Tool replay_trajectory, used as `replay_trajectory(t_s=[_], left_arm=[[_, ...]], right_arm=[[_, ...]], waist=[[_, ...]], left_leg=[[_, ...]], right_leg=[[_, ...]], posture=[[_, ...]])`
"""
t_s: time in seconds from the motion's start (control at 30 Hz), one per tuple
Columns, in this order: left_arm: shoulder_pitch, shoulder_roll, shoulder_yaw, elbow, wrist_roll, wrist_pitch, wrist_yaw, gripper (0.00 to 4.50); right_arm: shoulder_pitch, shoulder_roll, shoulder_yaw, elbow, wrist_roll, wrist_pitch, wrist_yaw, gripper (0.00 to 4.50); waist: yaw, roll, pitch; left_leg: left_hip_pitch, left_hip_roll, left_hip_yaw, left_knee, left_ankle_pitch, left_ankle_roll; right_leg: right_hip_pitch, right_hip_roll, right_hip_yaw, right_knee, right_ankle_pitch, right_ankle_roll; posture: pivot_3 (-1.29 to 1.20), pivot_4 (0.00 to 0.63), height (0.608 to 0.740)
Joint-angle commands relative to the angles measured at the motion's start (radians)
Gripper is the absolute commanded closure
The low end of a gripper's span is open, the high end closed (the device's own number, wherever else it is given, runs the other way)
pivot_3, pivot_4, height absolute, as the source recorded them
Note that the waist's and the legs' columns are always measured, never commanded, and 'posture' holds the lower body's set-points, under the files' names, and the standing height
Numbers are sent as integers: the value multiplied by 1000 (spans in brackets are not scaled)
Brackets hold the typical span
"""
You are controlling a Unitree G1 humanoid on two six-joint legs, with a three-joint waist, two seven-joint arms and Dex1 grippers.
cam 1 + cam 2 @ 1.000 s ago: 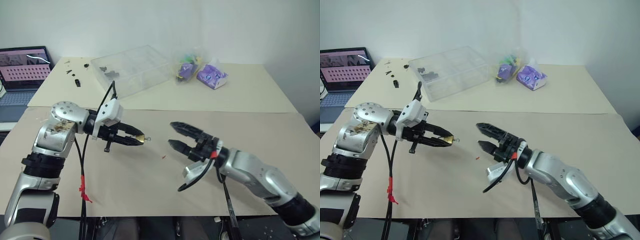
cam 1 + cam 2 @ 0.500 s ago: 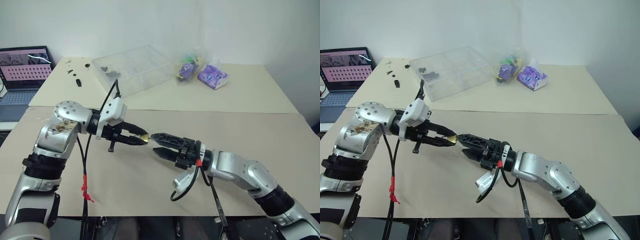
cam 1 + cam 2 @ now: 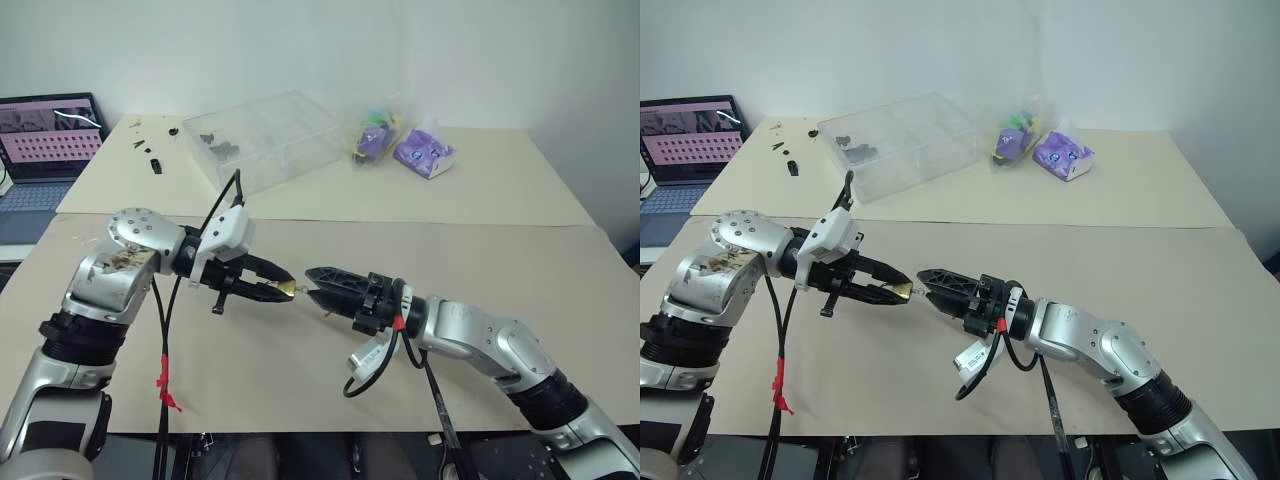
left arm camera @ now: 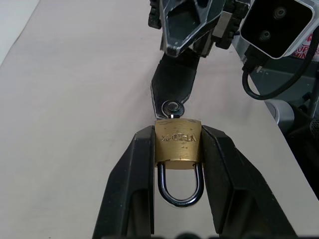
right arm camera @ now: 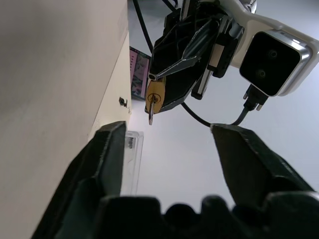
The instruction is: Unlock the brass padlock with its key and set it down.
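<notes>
Early stage: left gripper [image 3: 284, 289] jaws clamped on small shiny brass padlock [image 4: 177, 147], held above beige surface [image 3: 500, 260], silvery key [image 4: 172, 108] seemingly inserted; right gripper [image 3: 316, 285] jaws apart near key, shackle closed, unlocking and set-down remain.

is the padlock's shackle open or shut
Shut. In the left wrist view both shackle legs run into the padlock body, with the key in its other end.
</notes>
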Motion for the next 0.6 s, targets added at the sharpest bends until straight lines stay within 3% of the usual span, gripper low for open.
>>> replay_trajectory(t_s=[0.03, 0.2, 0.4, 0.6], left_arm=[[-21, -3, 10, -12, -11, -9, 9, 3664], [-17, -4, 11, -8, -7, -16, 17, 3664], [-21, -9, 9, -2, -3, -22, 26, 3664], [-24, -13, 10, 4, 2, -28, 33, 3664]], right_arm=[[-10, 14, -27, -22, 2, -10, 3, 2727], [-3, 22, -24, -29, -2, -14, 18, 4432], [-1, 29, -18, -26, -2, -22, 35, 4479], [-3, 33, 0, -18, 132, -18, 141, 4479]], waist=[[0, 0, 0], [0, 0, 0], [0, 0, 0], [0, 0, 0]], left_leg=[[0, 0, 0, 0, 0, 0], [0, 0, 0, 0, 0, 0], [0, 0, 0, 0, 0, 0], [0, 0, 0, 0, 0, 0]], right_leg=[[0, 0, 0, 0, 0, 0], [0, 0, 0, 0, 0, 0], [0, 0, 0, 0, 0, 0], [0, 0, 0, 0, 1, 0]], posture=[[0, 150, 740], [0, 150, 740], [0, 150, 740], [0, 150, 740]])
